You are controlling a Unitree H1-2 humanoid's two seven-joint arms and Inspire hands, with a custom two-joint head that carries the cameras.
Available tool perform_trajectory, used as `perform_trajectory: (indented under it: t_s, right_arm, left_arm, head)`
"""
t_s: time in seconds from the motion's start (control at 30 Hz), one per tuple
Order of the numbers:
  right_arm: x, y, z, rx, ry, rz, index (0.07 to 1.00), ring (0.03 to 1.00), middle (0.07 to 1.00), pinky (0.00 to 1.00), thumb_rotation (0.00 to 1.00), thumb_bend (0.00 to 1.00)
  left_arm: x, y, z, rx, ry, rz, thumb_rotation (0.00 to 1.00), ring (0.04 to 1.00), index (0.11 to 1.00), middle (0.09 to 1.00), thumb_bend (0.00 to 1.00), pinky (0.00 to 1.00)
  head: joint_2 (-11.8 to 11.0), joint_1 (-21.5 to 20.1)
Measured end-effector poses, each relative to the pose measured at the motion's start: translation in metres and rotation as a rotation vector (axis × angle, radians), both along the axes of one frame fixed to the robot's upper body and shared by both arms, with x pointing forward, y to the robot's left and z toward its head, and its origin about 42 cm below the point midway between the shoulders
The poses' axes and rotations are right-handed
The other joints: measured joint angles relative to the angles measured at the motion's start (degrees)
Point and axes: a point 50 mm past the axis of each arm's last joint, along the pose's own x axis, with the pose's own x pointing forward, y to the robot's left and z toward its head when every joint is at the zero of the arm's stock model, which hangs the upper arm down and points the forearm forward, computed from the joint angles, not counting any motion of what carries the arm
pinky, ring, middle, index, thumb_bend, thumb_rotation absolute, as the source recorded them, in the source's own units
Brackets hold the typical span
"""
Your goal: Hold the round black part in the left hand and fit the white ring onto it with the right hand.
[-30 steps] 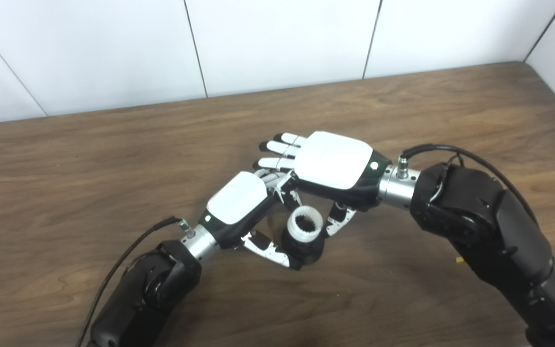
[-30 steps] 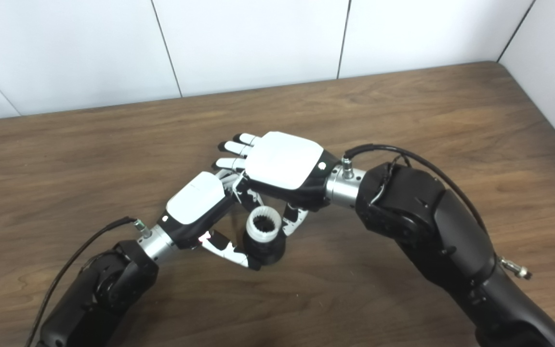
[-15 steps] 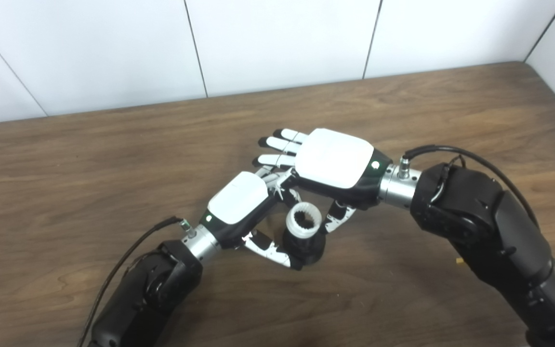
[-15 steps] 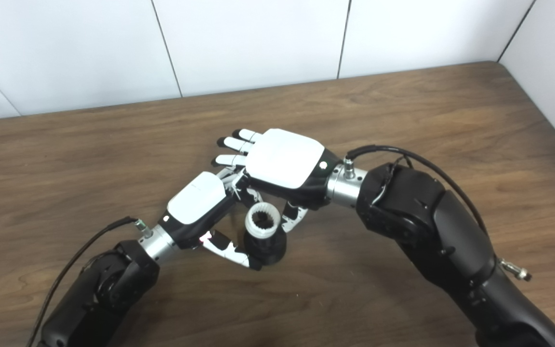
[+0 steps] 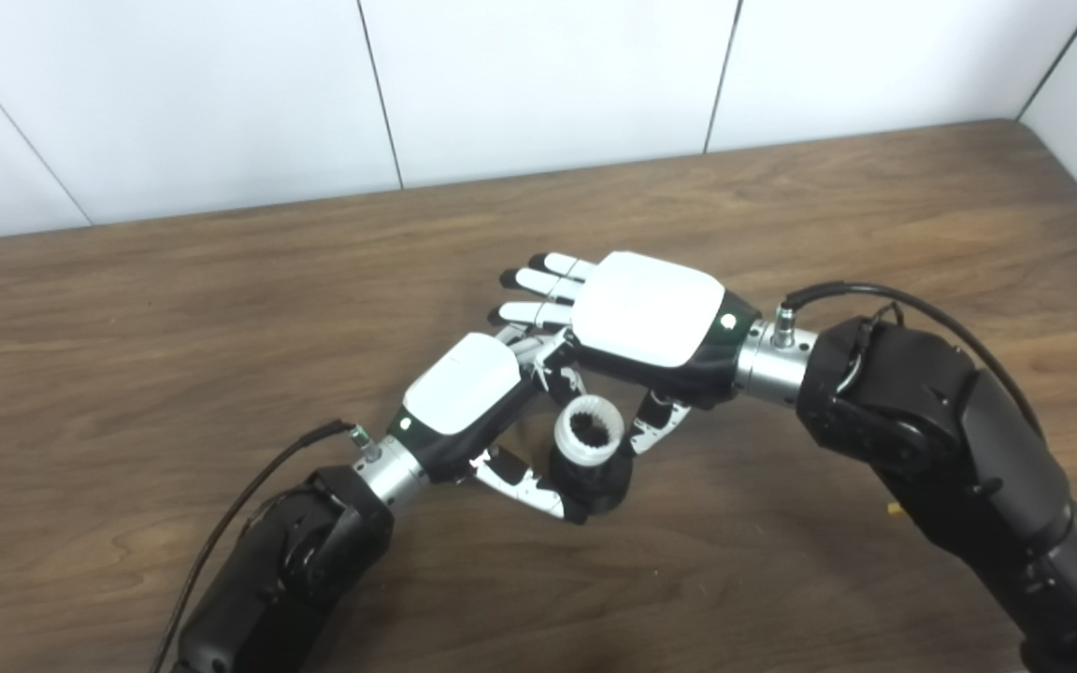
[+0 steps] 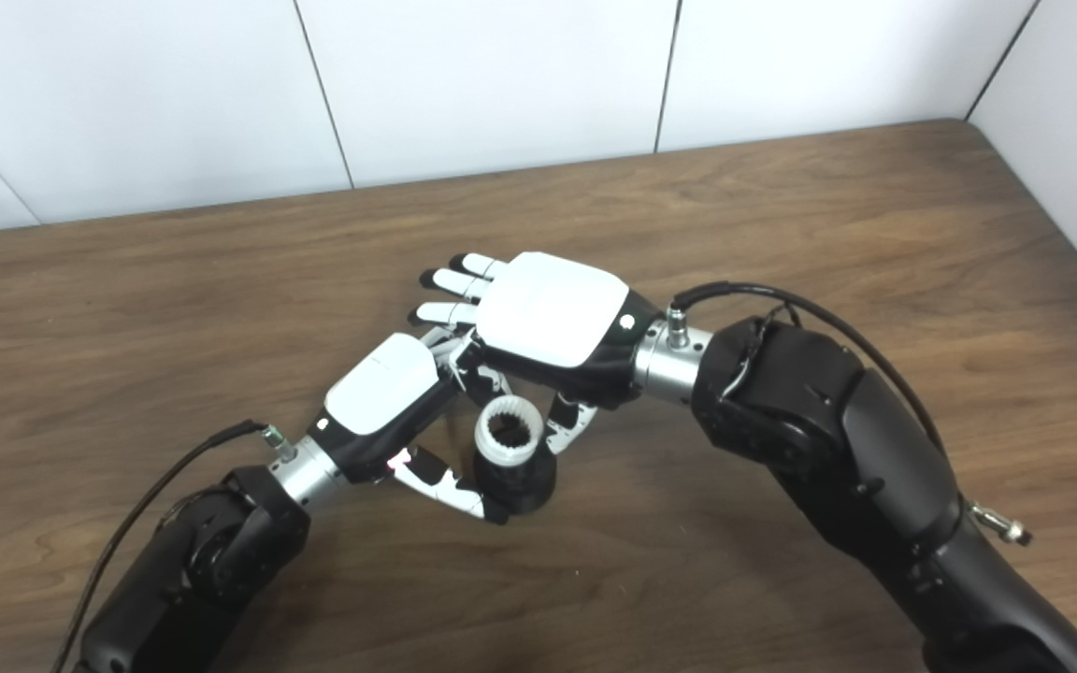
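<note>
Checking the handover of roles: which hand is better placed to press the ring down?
Right. The right hand has its thumb and index finger around the white ring, while the left hand grips the round black part under it.

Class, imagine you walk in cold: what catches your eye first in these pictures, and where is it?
First, the two hands meeting at the middle of the wooden table: the left hand grips a round black part, with a toothed white ring sitting on top of it. The right hand hovers just above and behind, its thumb close beside the ring.
</note>
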Motion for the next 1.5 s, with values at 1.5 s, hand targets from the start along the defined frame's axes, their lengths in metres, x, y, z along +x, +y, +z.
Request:
perform_trajectory:
  t_s: [1.5]
  right_arm:
    - [0.0012,0.0016,0.0017,-0.070,0.055,0.007,0.481,1.000,0.948,1.00,0.13,0.52]
  left_arm:
    - [-0.0029,0.0003,0.0009,-0.001,0.000,-0.002,0.05,0.862,0.481,0.826,0.51,1.00]
  head:
    - [1.3,-0.4]
